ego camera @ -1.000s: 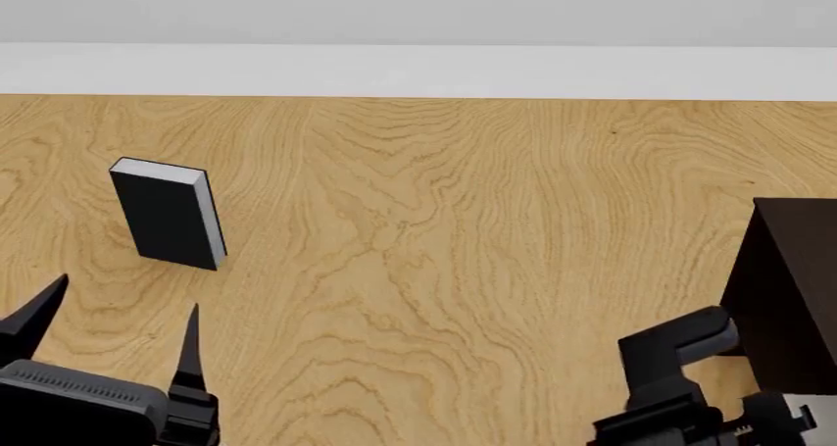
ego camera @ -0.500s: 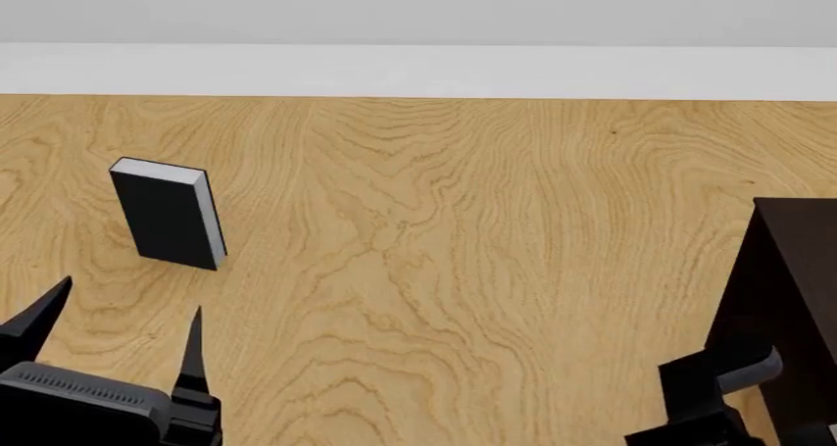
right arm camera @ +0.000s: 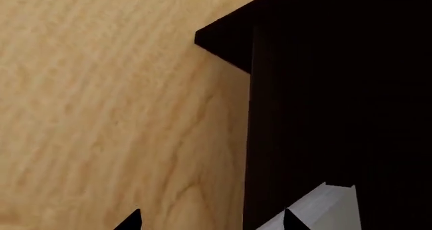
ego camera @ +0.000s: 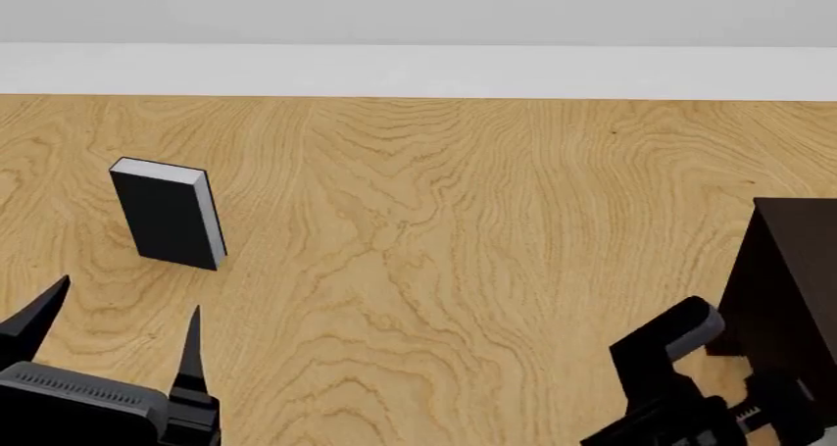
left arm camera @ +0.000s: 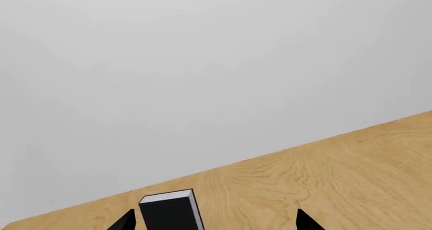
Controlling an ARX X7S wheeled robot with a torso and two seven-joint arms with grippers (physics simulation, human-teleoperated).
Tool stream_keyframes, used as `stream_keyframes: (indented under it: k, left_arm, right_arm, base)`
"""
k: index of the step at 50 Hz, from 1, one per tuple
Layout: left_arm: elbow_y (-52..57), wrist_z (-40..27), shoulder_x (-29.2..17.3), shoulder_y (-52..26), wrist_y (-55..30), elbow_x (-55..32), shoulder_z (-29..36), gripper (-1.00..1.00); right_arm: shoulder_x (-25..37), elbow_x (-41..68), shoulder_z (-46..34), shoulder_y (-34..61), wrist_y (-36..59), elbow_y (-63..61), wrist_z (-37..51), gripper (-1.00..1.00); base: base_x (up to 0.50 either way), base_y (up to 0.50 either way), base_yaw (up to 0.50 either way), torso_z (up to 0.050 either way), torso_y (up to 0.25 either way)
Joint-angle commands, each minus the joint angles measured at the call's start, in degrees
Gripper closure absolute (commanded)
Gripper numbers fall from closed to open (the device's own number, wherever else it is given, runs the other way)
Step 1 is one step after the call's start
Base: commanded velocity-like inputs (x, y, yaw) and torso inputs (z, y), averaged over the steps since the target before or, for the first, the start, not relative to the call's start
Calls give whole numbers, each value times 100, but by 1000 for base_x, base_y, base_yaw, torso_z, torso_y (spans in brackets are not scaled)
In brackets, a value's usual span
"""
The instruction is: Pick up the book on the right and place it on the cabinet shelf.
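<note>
The light grey book (right arm camera: 322, 209) shows in the right wrist view, as a pale corner inside the dark cabinet (right arm camera: 337, 88). A small pale bit of it shows at the bottom right corner of the head view. The cabinet (ego camera: 791, 289) stands at the right edge of the head view. My right gripper (ego camera: 667, 353) is just left of the cabinet, open and empty; in its wrist view (right arm camera: 212, 222) the two fingertips stand wide apart, one over the wood, one in front of the book. My left gripper (ego camera: 124, 309) is open and empty at the lower left.
A black-covered book (ego camera: 168, 216) stands upright on the wooden surface (ego camera: 432, 230) just beyond my left gripper; it also shows in the left wrist view (left arm camera: 169, 212) ahead of that gripper (left arm camera: 216, 225). A pale wall (ego camera: 418, 69) runs along the back.
My right gripper dipped down and right toward the cabinet half a second ago and has come back up and left. The left arm and the black book have not moved.
</note>
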Motion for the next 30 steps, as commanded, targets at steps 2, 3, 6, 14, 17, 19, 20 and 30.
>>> stream_keyframes:
  k: [2, 3, 6, 14, 17, 19, 20, 30]
  left_arm:
    - [-22, 3, -3, -4, 27, -14, 0, -100]
    - [-16, 2, -3, -5, 20, -16, 2, -100]
    - [-5, -1, -1, -10, 5, -21, 6, -100]
    - [-30, 1, -6, -10, 39, -27, 0, -100]
    - [3, -5, -18, -3, 24, -21, 8, -100]
    - [37, -18, -25, 3, 5, -25, 5, -100]
    - [32, -21, -23, 0, 6, -21, 6, -100]
    - [234, -103, -75, 59, -36, -34, -37, -100]
  right_arm:
    - [-223, -114, -221, -2, -207, 5, -117, -100]
    - [-238, -113, -228, 14, -212, 2, -120, -100]
    - [-273, -106, -254, 30, -270, 0, -146, -100]
    - [-53, 60, -58, -258, 33, -1314, -18, -100]
    - [132, 190, 124, -542, 285, -2155, 63, -100]
    - [229, 274, 248, -696, 429, -2614, 118, -100]
    - [265, 307, 295, -764, 453, -2786, 137, -100]
    - [607, 710, 1071, -1845, 547, -5152, 687, -100]
  base:
    - [0, 0, 0, 0, 0]
    - [0, 0, 0, 0, 0]
    - [0, 0, 0, 0, 0]
    - [0, 0, 0, 0, 0]
    - [0, 0, 0, 0, 0]
    - [0, 0, 0, 0, 0]
    - [0, 0, 0, 0, 0]
    - [0, 0, 0, 0, 0]
